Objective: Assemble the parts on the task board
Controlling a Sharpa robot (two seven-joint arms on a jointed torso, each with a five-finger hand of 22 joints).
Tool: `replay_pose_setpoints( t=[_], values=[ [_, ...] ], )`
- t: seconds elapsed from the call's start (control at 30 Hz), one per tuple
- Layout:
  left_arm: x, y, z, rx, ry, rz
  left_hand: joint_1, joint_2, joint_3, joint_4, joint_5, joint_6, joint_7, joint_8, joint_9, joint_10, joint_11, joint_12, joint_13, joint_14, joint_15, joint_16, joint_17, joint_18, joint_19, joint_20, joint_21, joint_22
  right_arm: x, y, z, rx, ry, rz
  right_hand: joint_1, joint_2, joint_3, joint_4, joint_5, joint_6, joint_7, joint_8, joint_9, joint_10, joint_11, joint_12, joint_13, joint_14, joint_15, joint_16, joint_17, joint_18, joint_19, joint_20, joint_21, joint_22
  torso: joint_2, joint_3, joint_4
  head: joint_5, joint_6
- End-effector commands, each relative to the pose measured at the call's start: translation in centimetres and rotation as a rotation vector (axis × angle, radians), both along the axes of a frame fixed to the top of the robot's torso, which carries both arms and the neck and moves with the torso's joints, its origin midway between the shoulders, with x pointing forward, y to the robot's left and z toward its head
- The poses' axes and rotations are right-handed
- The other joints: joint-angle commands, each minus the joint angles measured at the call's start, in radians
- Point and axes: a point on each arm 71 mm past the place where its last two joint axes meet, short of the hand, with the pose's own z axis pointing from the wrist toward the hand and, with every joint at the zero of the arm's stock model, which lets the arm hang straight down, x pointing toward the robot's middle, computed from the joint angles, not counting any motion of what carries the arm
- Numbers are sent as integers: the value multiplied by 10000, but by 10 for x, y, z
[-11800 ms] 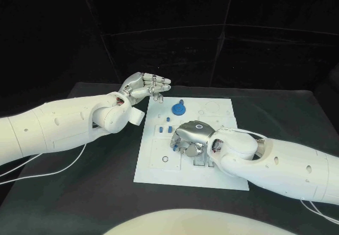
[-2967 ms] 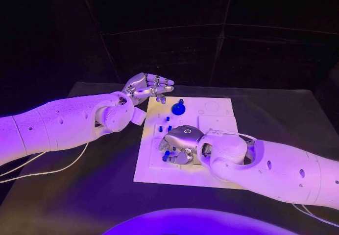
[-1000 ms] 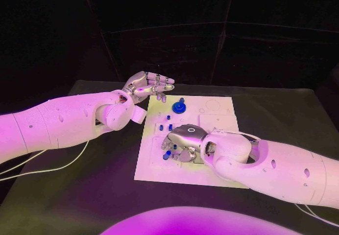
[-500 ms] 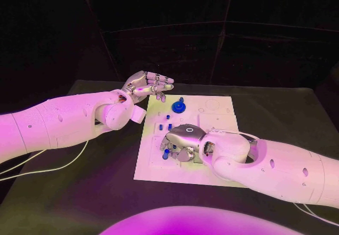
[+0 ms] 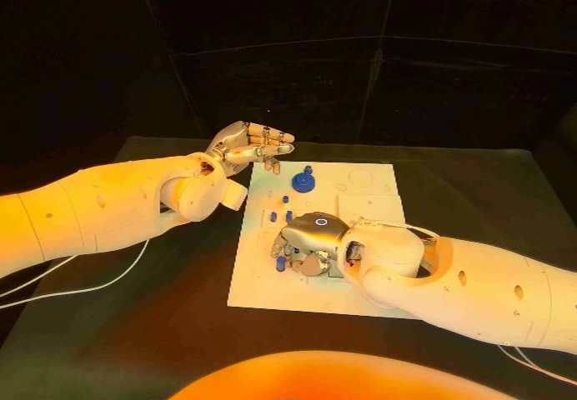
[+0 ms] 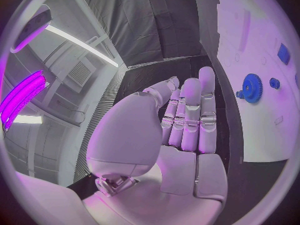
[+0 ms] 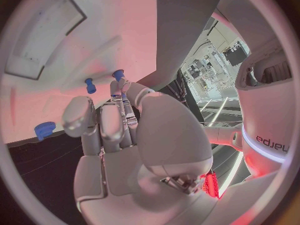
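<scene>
From above, the right hand [image 5: 310, 243] is bent low over the middle of the white task board [image 5: 373, 208], fingers curled near a small blue peg [image 5: 282, 263]; whether it pinches anything I cannot tell. A blue gear [image 5: 303, 182] sits farther up the board. The left hand [image 5: 250, 146] hovers beyond the board's far corner, fingers curled in on nothing.

Its wrist camera shows those fingers [image 6: 187, 116] folded and empty, the gear [image 6: 252, 88] off beside them.

The right wrist camera has fingertips [image 7: 119, 92] just by two blue pegs [image 7: 90, 85]. A skewed press could jam or topple one.
</scene>
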Motion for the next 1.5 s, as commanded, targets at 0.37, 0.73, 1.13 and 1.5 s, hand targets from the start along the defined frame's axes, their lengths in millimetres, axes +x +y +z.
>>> replay_pose_setpoints(
  t=[0.37,0.73,1.13,1.5],
  values=[
    [0,0,1,-53,24,-57,-72,44,-33,-33,3,-79,22,39,-10,-102,-3,44,-16,-63,-19,-1,-11,132,-50,8,-55,-16,-3,2,1,-18,143,195,-72,-64,93,-18,18,159,12,76,18,108,16,-85,-5,190,-55,30,-7,-57,2,-62,38,11,-2,-1,-4,4,-29],
    [0,1,1,-49,30,-51,-72,44,-33,-33,3,-79,22,39,-10,-102,-3,44,-16,-63,-19,-1,-11,132,-50,8,-55,-16,0,-2,2,141,-74,-145,-175,-171,184,-66,65,-144,92,-131,-66,0,95,-239,-51,201,27,61,25,-59,-23,-12,27,-7,-3,3,2,2,-7],
    [0,2,1,-45,37,-45,-72,44,-33,-33,3,-79,22,39,-10,-102,-3,44,-16,-63,-19,-1,-11,132,-50,8,-55,-16,-1,-16,11,892,-511,-588,-299,-293,238,-147,99,-2147,-81,-219,-124,87,-82,-264,-51,198,-95,69,1,-54,-15,-91,58,41,-17,-7,-5,-28,42],
    [-1,6,1,-27,26,24,-71,45,-32,-34,3,-80,22,39,-10,-103,-2,45,-16,-63,-19,0,-12,132,-50,8,-55,-16,27,-116,36,3255,1431,-4554,-1759,-676,-860,803,770,435,-143,864,309,1755,-235,951,734,416,-175,646,941,-249,489,-111,666,1087,-49,-44,-28,-435,273]
  ],
)
